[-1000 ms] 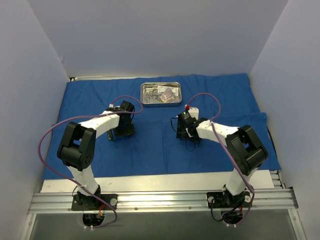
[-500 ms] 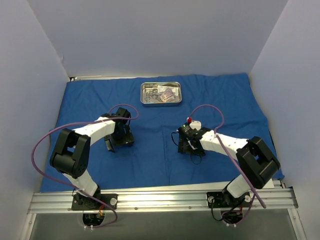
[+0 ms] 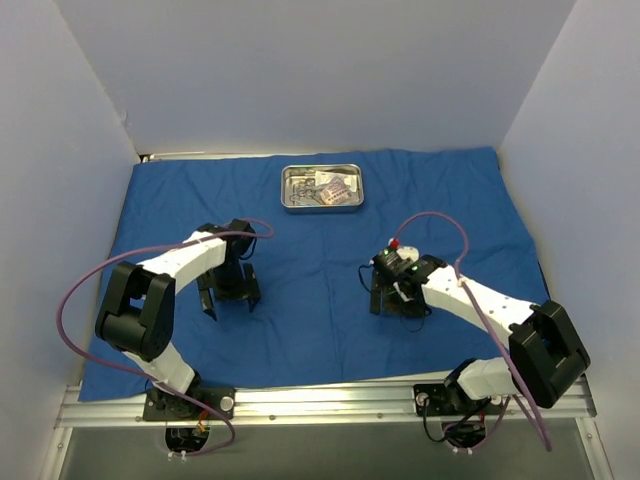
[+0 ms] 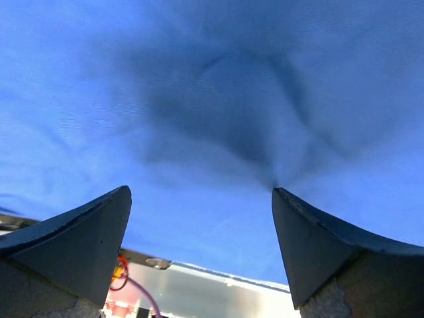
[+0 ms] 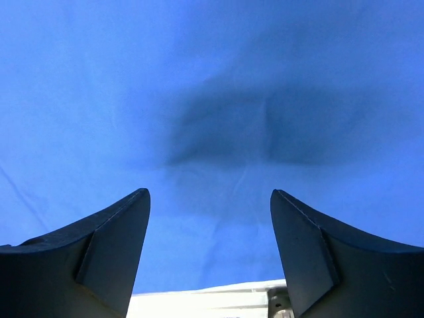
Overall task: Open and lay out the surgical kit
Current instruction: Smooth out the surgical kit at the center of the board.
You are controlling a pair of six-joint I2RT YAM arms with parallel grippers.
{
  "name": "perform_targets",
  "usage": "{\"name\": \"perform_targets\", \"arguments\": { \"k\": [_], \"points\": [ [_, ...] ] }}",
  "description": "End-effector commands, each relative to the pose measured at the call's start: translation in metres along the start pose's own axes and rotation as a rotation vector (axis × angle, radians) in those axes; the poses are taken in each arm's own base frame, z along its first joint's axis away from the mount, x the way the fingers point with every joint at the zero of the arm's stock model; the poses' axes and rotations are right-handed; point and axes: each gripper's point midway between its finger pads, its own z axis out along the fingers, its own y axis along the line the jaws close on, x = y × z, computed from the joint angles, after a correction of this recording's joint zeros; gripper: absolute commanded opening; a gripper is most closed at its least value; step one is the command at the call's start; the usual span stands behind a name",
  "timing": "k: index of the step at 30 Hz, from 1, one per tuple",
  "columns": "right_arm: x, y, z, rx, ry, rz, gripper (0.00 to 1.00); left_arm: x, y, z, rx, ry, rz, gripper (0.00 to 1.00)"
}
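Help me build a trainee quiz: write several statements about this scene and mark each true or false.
1. The steel tray sits on the blue cloth, toward its far edge. True.
2. The left pincer holds a tweezer. False: its jaws stand open and empty over the cloth.
3. The instruments lie inside the tray. True.
4. The right pincer is shut on a packet. False: it is open, with only cloth below.
5. The cloth covers the tray. False: it is spread out and the tray is uncovered.

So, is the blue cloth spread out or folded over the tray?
Spread out. The blue cloth lies open and flat, and the tray sits uncovered on it near the far edge.
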Motion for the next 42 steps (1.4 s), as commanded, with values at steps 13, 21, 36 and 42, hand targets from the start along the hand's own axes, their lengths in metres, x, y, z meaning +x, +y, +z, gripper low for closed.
{"name": "perform_targets", "arguments": {
  "k": [13,21,36,42],
  "points": [
    [-0.104,-0.044,0.059,0.127,-0.164,0.191,0.68,-0.136,-0.033,-0.058,0.107,-0.293,-0.052,0.97],
    [-0.043,-0.054,0.076,0.157,-0.001,0.197,0.67,-0.166,-0.019,-0.056,0.1,-0.318,-0.092,0.97],
    [0.027,-0.041,0.041,0.153,0.12,0.229,0.63,-0.225,0.022,-0.045,0.072,-0.332,-0.21,0.97],
    [0.043,-0.052,0.031,0.157,0.137,0.259,0.64,-0.232,0.031,-0.032,0.05,-0.314,-0.226,0.97]
  ]
}}
